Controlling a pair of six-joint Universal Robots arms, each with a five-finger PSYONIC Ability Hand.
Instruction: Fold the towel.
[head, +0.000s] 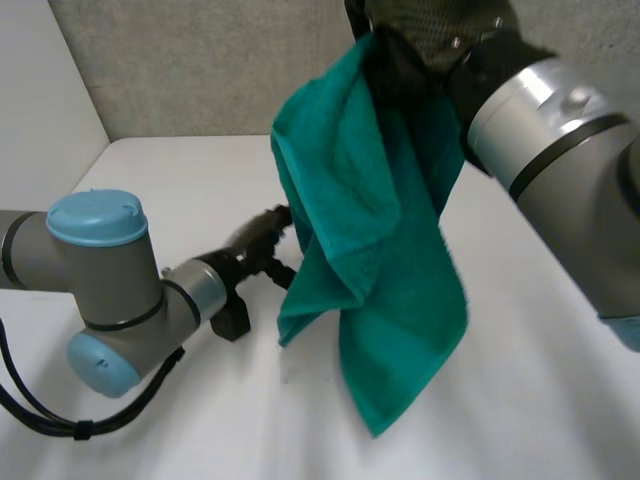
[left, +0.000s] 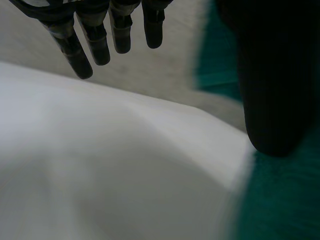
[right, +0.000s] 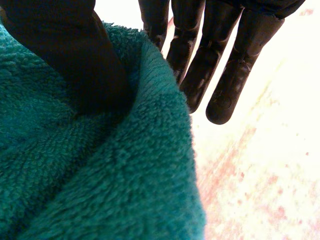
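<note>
Towel (head: 385, 250), teal, hangs over the white table (head: 540, 400) from your right hand (head: 415, 55), its top edge pinched between thumb and fingers, its lowest corner pointing to the near side. Your left hand (head: 255, 248) sits just left of the hanging edge, fingers relaxed, grasping nothing. Tabletop spreads wide near and right; a grey wall (head: 200, 70) stands far.

Pretty sure I'm driving in a robotics lab cell here, not a home or shop. It's a plain white table (head: 160, 190) boxed in by a grey speckled partition (head: 200, 70) right behind it and a bare white panel (head: 40, 90) along the table's left side. Over the table reach a grey industrial left arm (head: 100, 270) with light-blue caps and a right arm (head: 560, 130).
</note>
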